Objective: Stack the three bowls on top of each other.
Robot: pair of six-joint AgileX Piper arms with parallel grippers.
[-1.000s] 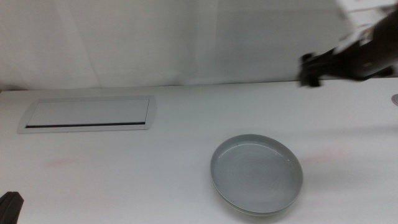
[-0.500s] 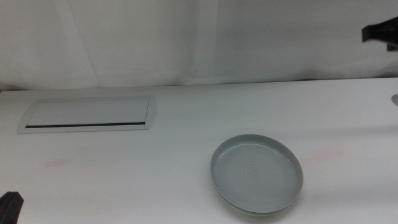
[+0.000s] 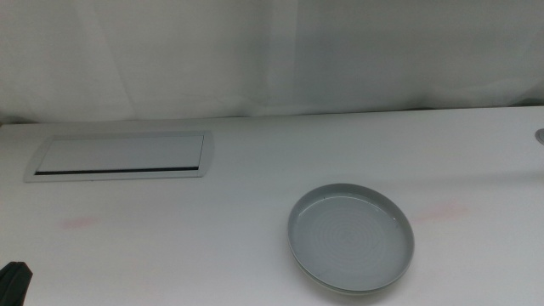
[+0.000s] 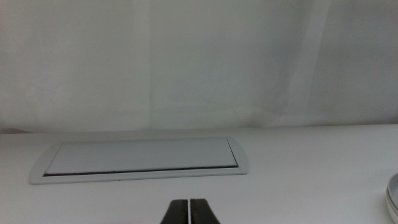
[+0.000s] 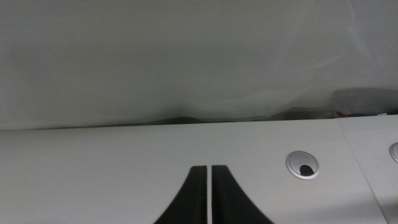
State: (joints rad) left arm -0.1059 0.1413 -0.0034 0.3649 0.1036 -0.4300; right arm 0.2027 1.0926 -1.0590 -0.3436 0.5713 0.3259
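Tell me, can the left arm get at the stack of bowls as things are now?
Probably yes. The left gripper waits at the table's near left, jaws shut, holding nothing, and only bare table lies between it and the stack of bowls.

A white surface (image 3: pixel 170 246) is backed by a pale curtain (image 3: pixel 255 51). A flat grey panel (image 3: pixel 119 156) is set near the curtain; faint pink marks lie nearer the camera.

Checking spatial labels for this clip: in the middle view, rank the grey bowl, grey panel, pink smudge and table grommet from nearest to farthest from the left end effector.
From the left end effector, bottom-left corner:
1. Pink smudge, just beyond it.
2. Grey panel, far left.
3. Grey bowl, centre-right.
4. Grommet, right edge.
The right end effector waits outside this view.
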